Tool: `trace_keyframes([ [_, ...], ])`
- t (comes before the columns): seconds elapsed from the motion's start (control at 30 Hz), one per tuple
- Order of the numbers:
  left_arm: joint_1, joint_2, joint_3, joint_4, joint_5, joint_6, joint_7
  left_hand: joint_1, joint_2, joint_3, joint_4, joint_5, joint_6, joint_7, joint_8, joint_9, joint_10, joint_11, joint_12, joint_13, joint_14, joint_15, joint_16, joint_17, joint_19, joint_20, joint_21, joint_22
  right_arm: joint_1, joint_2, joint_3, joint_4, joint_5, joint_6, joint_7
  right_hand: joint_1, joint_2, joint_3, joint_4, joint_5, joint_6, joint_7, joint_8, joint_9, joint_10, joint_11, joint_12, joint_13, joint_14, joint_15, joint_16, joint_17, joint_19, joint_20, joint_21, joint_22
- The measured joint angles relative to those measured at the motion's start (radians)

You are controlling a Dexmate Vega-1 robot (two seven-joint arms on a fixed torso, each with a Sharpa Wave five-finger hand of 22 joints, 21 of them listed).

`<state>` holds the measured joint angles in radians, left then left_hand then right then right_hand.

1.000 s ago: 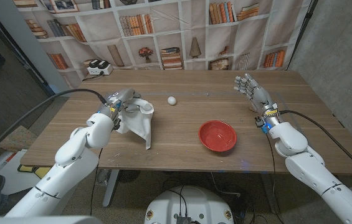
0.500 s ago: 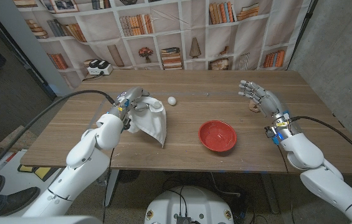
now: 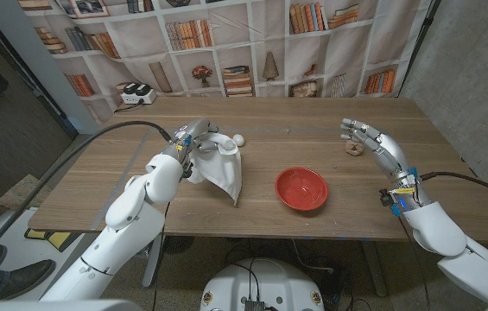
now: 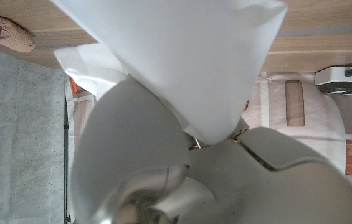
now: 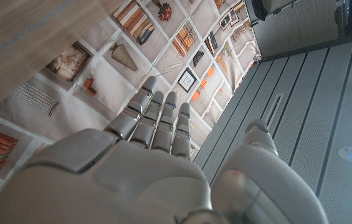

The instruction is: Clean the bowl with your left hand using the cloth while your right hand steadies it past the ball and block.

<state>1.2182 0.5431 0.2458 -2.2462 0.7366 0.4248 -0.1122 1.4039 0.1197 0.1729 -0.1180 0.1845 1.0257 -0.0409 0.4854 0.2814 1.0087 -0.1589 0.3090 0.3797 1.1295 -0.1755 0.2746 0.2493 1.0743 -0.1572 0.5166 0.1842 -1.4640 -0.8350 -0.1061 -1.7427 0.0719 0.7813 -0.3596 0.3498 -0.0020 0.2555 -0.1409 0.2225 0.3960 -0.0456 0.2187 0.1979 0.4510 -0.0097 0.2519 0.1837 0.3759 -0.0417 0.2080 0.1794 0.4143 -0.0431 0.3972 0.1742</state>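
Left robot hand (image 3: 193, 142) holding cloth (image 3: 223, 167), bowl (image 3: 301, 188) nr centre

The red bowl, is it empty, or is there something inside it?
Empty. The head view looks down into the red bowl and shows bare red inside; the cloth hangs from the left hand, apart from it.

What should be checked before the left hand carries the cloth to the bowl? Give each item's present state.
1. Cloth held by left hand: ok.
2. Right hand steadying the red bowl: not ok, it is off the bowl with fingers apart.
3. Bowl upright on the table: ok.
4. White ball clear of the cloth: cannot tell, it sits right at its edge.
5. Block clear of right hand: ok.
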Motion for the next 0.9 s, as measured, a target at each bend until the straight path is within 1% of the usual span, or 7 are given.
trace_keyframes([
  [0.23, -0.031, 0.029, 0.006, 0.008, -0.024, -0.001, -0.041, 0.000, 0.000, 0.000, 0.000, 0.000, 0.000, 0.000, 0.007, 0.000, 0.003, -0.002, 0.000, 0.008, 0.000, 0.000, 0.003, 0.001, -0.002, -0.002, 0.002, 0.000, -0.054, -0.012, 0.025, -0.048, -0.190, -0.044, -0.149, 0.009, -0.001, 0.000, 0.000, 0.010, 0.010, -0.010, 0.000, 0.000, 0.018, -0.018, 0.003, 0.000, 0.021, -0.003, 0.000, 0.000, 0.018, -0.004, 0.000, 0.000],
  [0.43, -0.058, 0.062, 0.006, 0.020, -0.050, -0.011, -0.078, 0.000, 0.000, 0.000, 0.000, -0.002, 0.000, 0.000, 0.007, -0.003, 0.006, -0.005, 0.000, 0.017, 0.000, 0.000, 0.003, 0.004, -0.005, 0.002, 0.006, 0.000, -0.078, -0.023, 0.027, -0.079, -0.331, -0.111, -0.239, 0.018, 0.000, 0.004, -0.004, 0.015, 0.026, -0.009, 0.008, 0.000, 0.023, -0.013, 0.003, 0.000, 0.021, -0.003, 0.000, 0.000, 0.032, -0.003, 0.000, 0.000],
  [0.67, -0.083, 0.090, 0.009, 0.031, -0.084, -0.030, -0.122, 0.000, 0.000, 0.003, 0.003, -0.003, 0.000, 0.000, 0.007, -0.003, 0.007, -0.004, 0.000, 0.025, 0.000, 0.000, 0.003, 0.009, -0.005, 0.002, 0.006, 0.000, -0.114, -0.047, 0.030, -0.122, -0.435, -0.178, -0.286, 0.039, -0.006, 0.004, -0.015, 0.025, 0.037, -0.019, 0.008, 0.000, 0.019, -0.027, 0.003, 0.000, 0.021, -0.003, 0.000, 0.000, 0.043, -0.003, -0.006, -0.002],
  [0.7, -0.090, 0.097, 0.013, 0.033, -0.088, -0.032, -0.127, 0.000, 0.000, 0.003, 0.003, -0.003, 0.000, 0.000, 0.007, -0.003, 0.007, -0.004, 0.000, 0.026, 0.000, 0.000, 0.003, 0.009, -0.005, 0.002, 0.006, 0.000, -0.124, -0.054, 0.033, -0.136, -0.489, -0.217, -0.301, 0.040, -0.005, 0.004, -0.015, 0.025, 0.037, -0.019, 0.008, 0.000, 0.017, -0.029, 0.003, 0.000, 0.021, -0.003, 0.000, 0.000, 0.043, -0.003, -0.006, -0.002],
  [0.8, -0.108, 0.119, 0.020, 0.041, -0.107, -0.041, -0.146, 0.000, 0.000, 0.003, 0.003, -0.003, 0.000, 0.000, 0.009, -0.003, 0.007, -0.004, -0.001, 0.030, 0.000, 0.000, 0.003, 0.009, -0.014, 0.000, 0.006, 0.000, -0.142, -0.068, 0.039, -0.159, -0.489, -0.217, -0.301, 0.052, -0.003, 0.010, -0.021, 0.030, 0.042, -0.024, 0.008, -0.003, 0.015, -0.041, -0.001, 0.000, 0.024, 0.001, -0.005, -0.003, 0.043, -0.003, -0.006, -0.002],
  [0.83, -0.108, 0.119, 0.020, 0.041, -0.112, -0.045, -0.147, 0.000, 0.000, 0.003, 0.003, -0.004, 0.000, 0.000, 0.010, -0.004, 0.007, -0.004, -0.001, 0.031, 0.000, 0.000, 0.003, 0.011, -0.014, 0.000, 0.006, 0.000, -0.148, -0.072, 0.041, -0.167, -0.570, -0.276, -0.315, 0.057, -0.007, 0.010, -0.021, 0.033, 0.042, -0.024, 0.008, -0.003, 0.014, -0.042, -0.001, 0.000, 0.024, 0.001, -0.005, -0.003, 0.043, -0.003, -0.006, -0.002],
  [0.9, -0.111, 0.124, 0.020, 0.044, -0.122, -0.057, -0.147, 0.000, 0.000, 0.003, 0.003, -0.004, 0.000, 0.000, 0.010, -0.004, 0.007, -0.004, -0.001, 0.031, 0.000, 0.000, 0.003, 0.012, -0.014, 0.000, 0.007, 0.000, -0.159, -0.081, 0.044, -0.182, -0.601, -0.300, -0.316, 0.062, -0.001, 0.011, -0.022, 0.033, 0.042, -0.024, 0.008, -0.003, 0.014, -0.043, -0.001, 0.000, 0.024, 0.001, -0.005, -0.003, 0.048, -0.003, -0.009, -0.002],
])
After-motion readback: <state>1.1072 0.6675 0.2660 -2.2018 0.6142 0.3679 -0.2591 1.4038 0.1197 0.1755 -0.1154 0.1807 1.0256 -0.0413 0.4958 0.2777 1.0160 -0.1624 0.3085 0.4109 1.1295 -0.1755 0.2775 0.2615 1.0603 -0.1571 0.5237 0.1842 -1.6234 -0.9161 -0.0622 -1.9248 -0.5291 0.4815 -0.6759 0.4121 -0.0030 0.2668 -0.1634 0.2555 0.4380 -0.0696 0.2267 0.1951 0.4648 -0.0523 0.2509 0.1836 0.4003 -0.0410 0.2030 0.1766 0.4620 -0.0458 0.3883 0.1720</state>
